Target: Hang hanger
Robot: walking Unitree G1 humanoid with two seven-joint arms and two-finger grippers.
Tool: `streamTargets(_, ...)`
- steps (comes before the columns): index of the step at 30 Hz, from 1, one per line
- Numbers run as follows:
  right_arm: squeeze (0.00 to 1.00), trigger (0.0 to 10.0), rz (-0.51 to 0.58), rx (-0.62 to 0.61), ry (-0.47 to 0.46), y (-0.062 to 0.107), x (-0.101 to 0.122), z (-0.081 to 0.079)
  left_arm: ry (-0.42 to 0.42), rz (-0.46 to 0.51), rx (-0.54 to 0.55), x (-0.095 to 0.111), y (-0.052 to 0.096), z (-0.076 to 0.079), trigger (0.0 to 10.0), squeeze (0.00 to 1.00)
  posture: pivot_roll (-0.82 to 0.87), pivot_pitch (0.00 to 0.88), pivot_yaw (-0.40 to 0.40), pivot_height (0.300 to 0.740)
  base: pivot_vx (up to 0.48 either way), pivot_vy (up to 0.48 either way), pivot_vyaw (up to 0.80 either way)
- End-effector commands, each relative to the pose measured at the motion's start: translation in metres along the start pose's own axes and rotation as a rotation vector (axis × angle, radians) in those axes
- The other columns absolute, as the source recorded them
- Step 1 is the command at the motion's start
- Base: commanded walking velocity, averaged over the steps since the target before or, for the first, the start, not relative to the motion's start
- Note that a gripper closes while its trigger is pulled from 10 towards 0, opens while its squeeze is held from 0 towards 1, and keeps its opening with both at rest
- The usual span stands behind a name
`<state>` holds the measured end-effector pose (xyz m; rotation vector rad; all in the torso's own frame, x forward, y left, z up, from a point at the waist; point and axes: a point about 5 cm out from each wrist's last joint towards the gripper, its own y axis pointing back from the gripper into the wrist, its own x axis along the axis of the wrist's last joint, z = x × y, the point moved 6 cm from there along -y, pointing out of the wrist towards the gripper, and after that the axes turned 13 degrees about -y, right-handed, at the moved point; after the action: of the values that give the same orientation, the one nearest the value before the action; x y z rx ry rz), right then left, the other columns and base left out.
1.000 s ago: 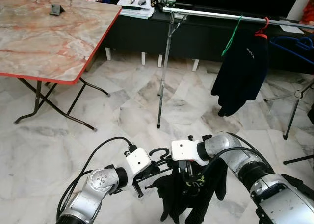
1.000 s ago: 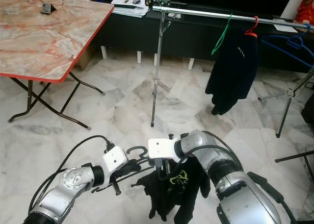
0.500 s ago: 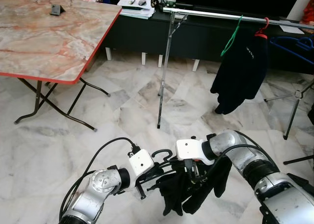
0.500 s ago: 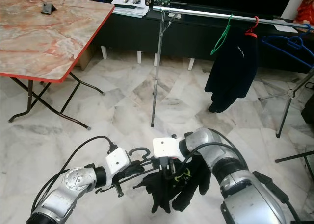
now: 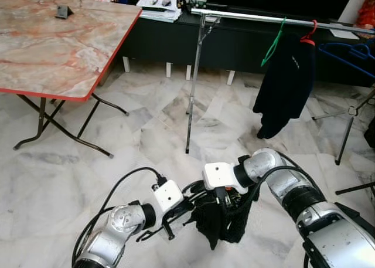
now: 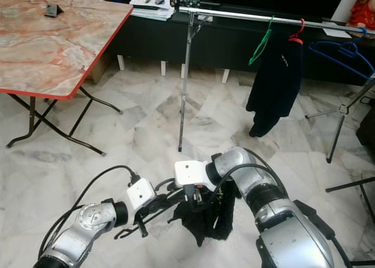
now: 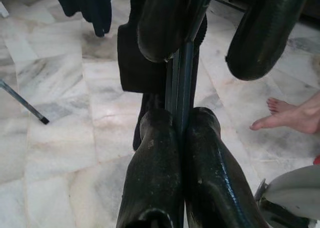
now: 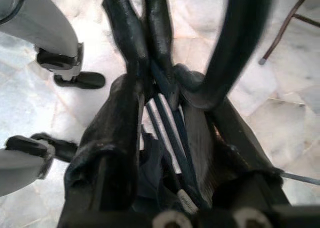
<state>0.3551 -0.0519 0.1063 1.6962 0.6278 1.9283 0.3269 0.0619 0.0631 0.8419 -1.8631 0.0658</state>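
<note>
The hanger (image 5: 196,193), a dark one carrying a black garment (image 5: 220,221), is hanging low over the marble floor (image 5: 146,133), well in front of the clothes rail (image 5: 275,19) and nearer the robot than the rail's upright pole (image 5: 193,86). Both hands are meeting on it. The left hand (image 5: 179,212) is reaching in from the left of the garment, and the left wrist view shows its two black fingers (image 7: 160,173) pressing together on the hanger's thin dark bars. The right hand (image 5: 221,199) is coming in from the garment's right side and sitting just above it; in the right wrist view its fingers (image 8: 112,153) are standing on either side of the same bars, with cloth bunching beneath, but I cannot tell whether they are gripping.

Far to the left of the rail, a folding tabletop (image 5: 53,51) with a marbled top and red edge is standing on thin black legs, a small dark object (image 5: 62,11) resting near its far edge. On the rail itself, right of the pole, a green hanger (image 5: 273,44) is dangling bare, and beside it a red hanger (image 5: 309,32) is carrying a black jacket (image 5: 287,86). Further right a blue hanger (image 5: 351,50) is hanging. In the left wrist view, a person's bare foot (image 7: 290,115) is resting on the floor beyond the garment.
</note>
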Motion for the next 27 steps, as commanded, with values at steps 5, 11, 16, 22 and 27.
streamTargets(5,0.00,10.0,0.097,-0.091,0.061,0.026,0.030,0.022,0.011,-0.027,0.001,-0.008,0.002,0.003,0.0,0.00,0.07,0.151,-0.125,0.740,0.000,0.000,0.00)
streamTargets(11,0.00,10.0,0.090,-0.163,0.063,0.048,0.028,0.032,0.018,-0.035,0.000,-0.012,0.003,0.004,0.0,0.00,0.06,0.149,-0.122,0.740,0.000,0.000,0.00)
streamTargets(16,0.00,10.0,0.001,-0.172,0.050,0.056,0.004,0.030,0.018,-0.040,0.003,-0.014,0.005,0.003,0.0,0.00,0.06,0.151,-0.120,0.740,0.000,0.000,0.00)
streamTargets(22,0.00,10.0,-0.077,-0.230,-0.015,0.072,-0.031,0.028,0.031,-0.050,0.022,-0.021,0.016,-0.002,0.0,0.00,0.06,0.154,-0.121,0.740,0.000,0.000,0.00)
streamTargets(27,0.00,10.0,-0.058,-0.307,-0.089,0.090,-0.044,0.031,0.054,-0.048,0.051,-0.024,0.025,-0.008,0.0,0.00,0.06,0.155,-0.122,0.740,0.000,0.000,0.00)
